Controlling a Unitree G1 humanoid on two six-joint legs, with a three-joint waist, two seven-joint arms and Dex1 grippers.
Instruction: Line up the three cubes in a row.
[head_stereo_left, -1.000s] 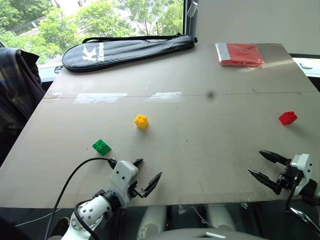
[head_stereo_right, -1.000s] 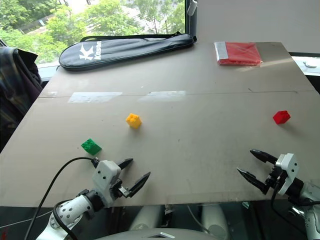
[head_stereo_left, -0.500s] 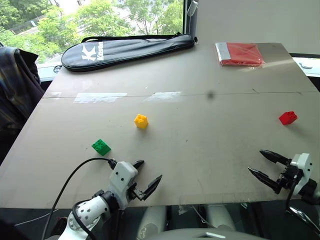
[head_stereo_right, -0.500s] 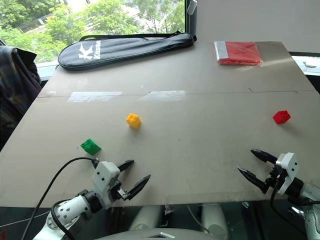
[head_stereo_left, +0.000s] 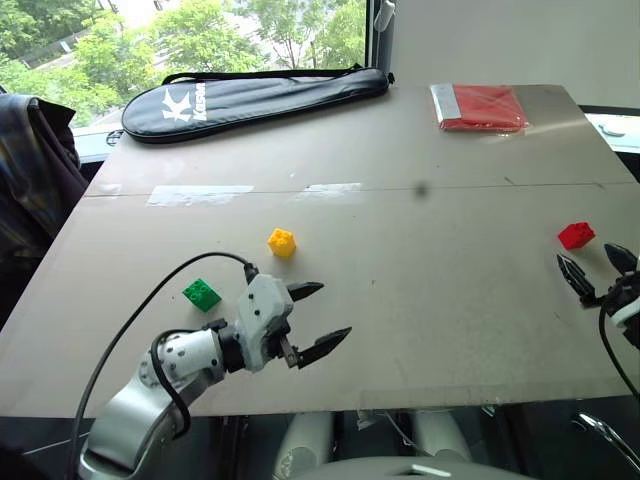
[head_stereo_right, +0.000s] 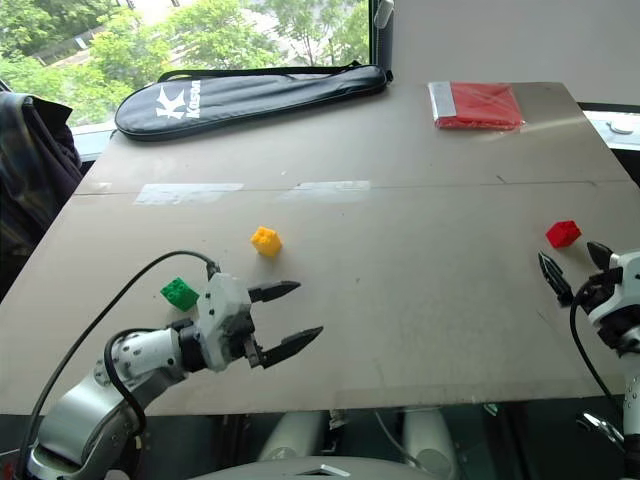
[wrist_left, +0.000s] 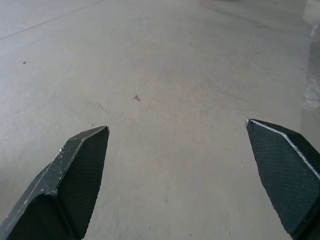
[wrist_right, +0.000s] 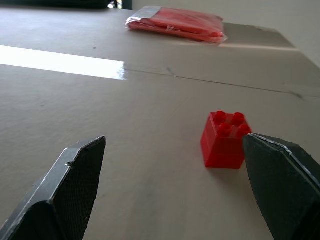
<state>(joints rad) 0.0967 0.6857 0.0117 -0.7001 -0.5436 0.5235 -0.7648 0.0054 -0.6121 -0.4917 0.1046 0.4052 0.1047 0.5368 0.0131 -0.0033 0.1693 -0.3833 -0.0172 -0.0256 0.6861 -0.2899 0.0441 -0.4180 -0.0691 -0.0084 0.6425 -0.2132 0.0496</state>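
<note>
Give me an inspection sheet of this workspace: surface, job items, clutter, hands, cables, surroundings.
Surface: grey table, pale tape strips near the far half.
Job's things: yellow cube, green cube and red cube lie apart, not in a row.
Clutter: black racket bag and flat red packet at the far edge.
Hands: left hand open, empty, right of the green cube; right hand open, empty, just short of the red cube.
Cables: black cable loops over the left arm.
Surroundings: window with trees, dark garment at the left.
</note>
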